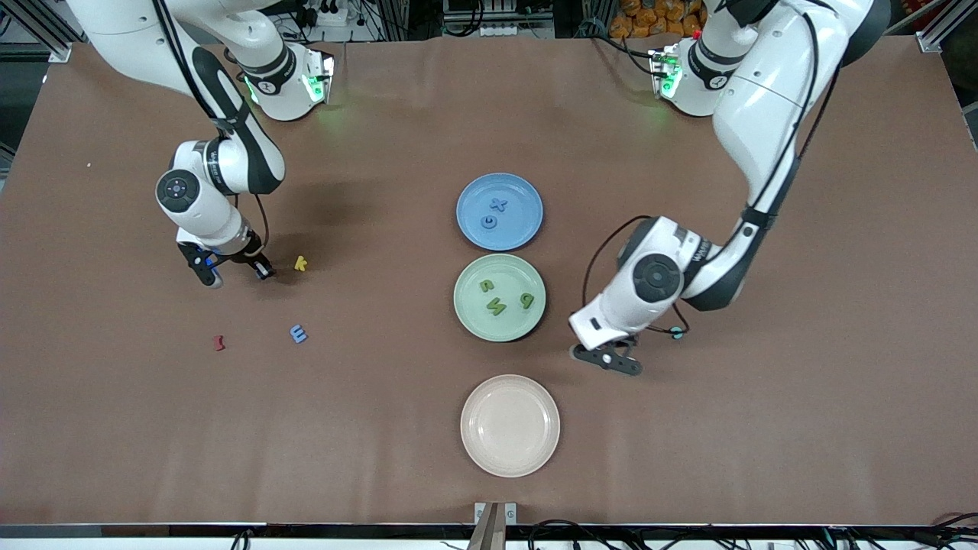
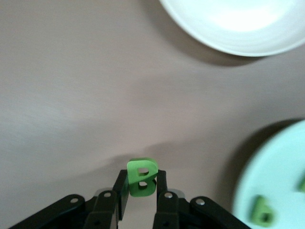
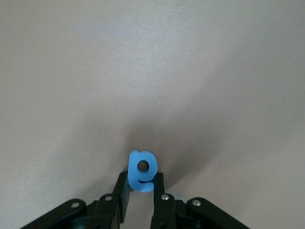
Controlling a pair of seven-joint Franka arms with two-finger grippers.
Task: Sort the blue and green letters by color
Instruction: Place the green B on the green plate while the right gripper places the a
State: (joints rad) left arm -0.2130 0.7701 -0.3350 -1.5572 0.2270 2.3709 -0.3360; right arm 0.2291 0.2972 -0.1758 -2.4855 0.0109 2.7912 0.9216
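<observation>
Chunky green B [image 2: 141, 177], pinched upright.

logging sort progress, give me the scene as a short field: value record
left gripper: shut on green letter B, low over the table beside the green plate
right gripper: shut on blue letter, low over the table beside the yellow k
blue plate: two blue letters
green plate: three green letters
pink plate: nothing on it
loose on table: blue E, dark red letter, yellow k
</observation>
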